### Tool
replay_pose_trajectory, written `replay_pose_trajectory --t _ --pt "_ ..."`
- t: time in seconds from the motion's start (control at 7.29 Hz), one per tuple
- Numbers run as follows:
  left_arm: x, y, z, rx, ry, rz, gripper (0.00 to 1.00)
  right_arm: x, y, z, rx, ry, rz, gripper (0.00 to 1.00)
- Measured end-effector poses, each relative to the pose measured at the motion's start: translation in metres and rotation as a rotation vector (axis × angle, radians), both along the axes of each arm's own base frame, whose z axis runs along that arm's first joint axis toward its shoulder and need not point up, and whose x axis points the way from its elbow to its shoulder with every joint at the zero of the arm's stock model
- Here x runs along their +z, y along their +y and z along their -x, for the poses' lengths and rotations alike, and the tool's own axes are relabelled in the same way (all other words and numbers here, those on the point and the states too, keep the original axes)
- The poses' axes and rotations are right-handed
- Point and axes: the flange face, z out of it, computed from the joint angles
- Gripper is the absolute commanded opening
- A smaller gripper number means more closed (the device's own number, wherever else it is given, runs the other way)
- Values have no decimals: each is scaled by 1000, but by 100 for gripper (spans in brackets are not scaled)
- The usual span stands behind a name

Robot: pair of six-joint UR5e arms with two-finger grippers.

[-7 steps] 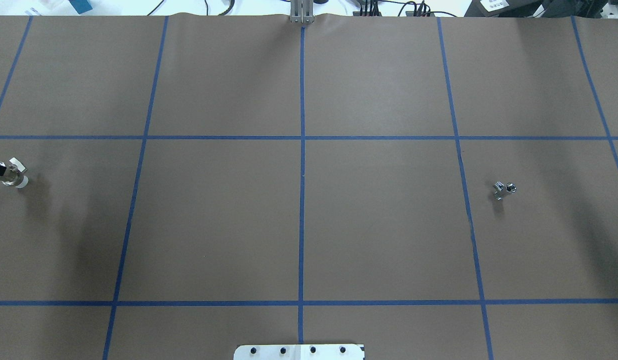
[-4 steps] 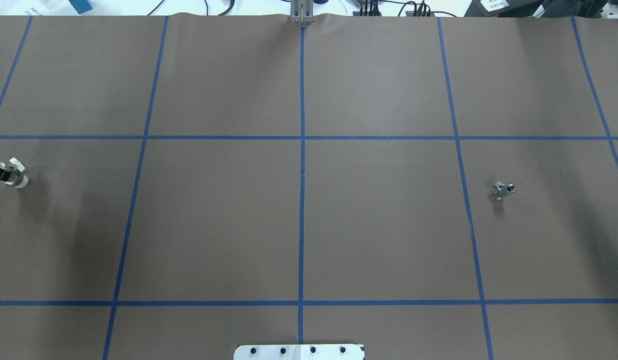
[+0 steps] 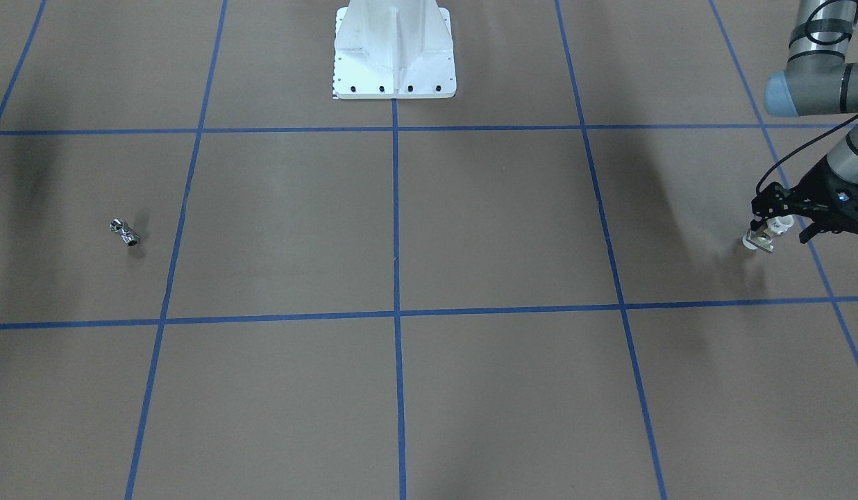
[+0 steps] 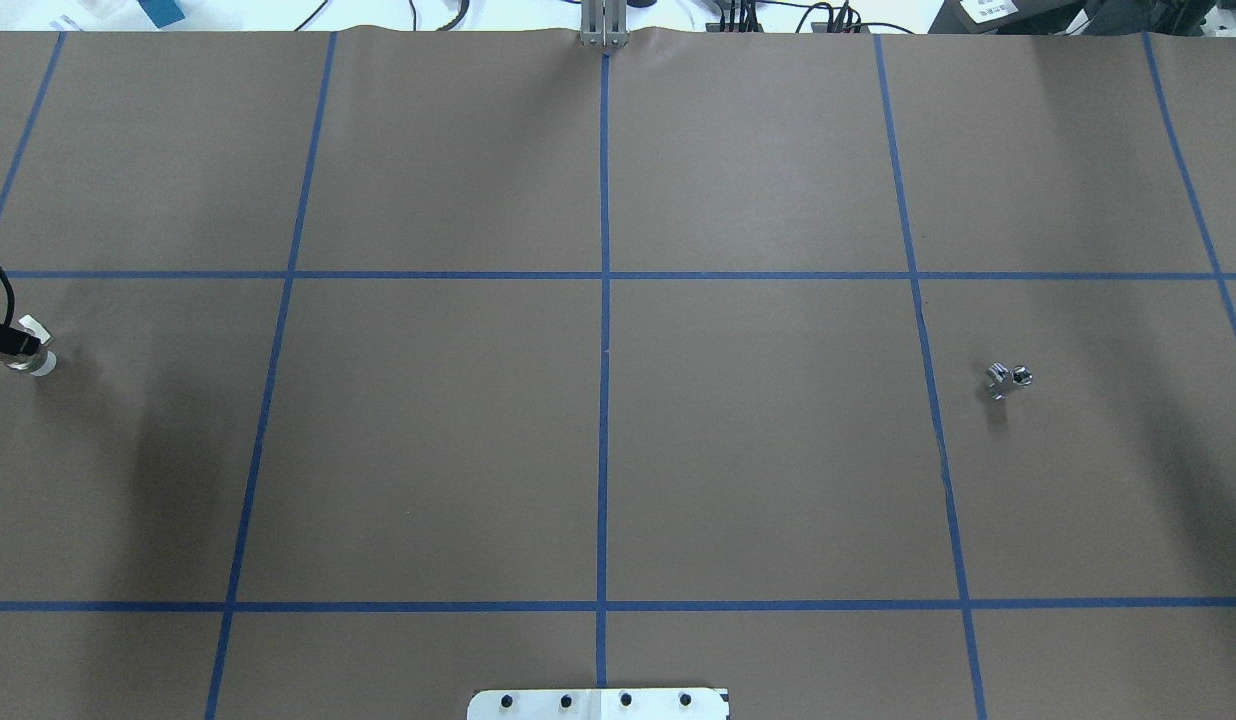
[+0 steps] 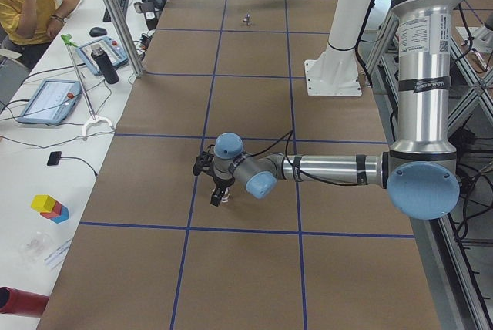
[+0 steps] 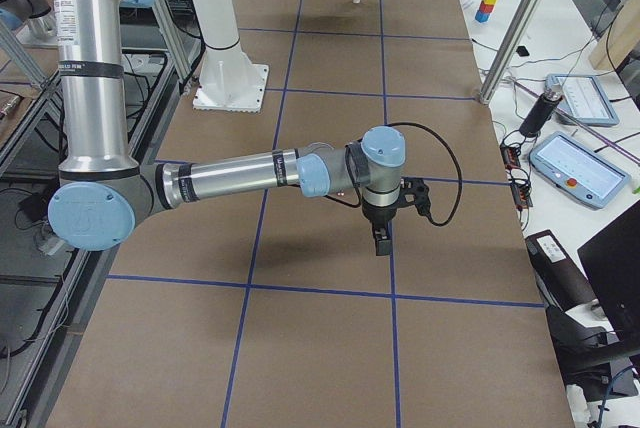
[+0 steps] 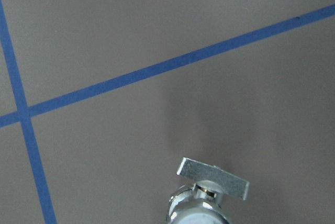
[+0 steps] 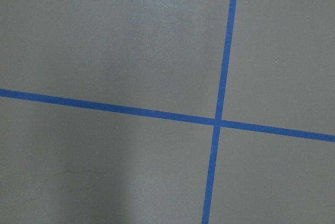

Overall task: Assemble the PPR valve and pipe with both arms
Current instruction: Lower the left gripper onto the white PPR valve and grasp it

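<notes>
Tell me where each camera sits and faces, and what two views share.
Front-facing: opposite the robot, looking down; black left gripper on the white-collared silvery valve.
Overhead: behind the robot, looking forward; only that gripper's tip.
Exterior left: table's end; grey left arm near.
Exterior right: other end; grey right arm near.
Left wrist: down at the valve; no fingers.
Right wrist: down at blue tape; no body.
Front-facing and overhead share the short chrome pipe.

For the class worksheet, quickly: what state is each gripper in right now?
Left gripper: closed, holding the PPR valve.
Right gripper: empty; open or closed cannot be told, as only a side view shows it.
</notes>
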Motion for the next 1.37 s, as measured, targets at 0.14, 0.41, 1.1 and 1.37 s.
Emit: replay_pose_trajectory --t 0.14,0.41,1.1,1.37 --pt "-1 0 -1 2 2 -5 91 0 0 0 0 0 0 100" --pt "-1 3 0 2 11 -17 91 0 0 1 -1 0 0 100" --pt "0 6 1 3 18 -19 0 0 0 2 5 -2 7 100" --pt "-2 6 1 6 19 -24 0 0 0 2 4 -3 7 100"
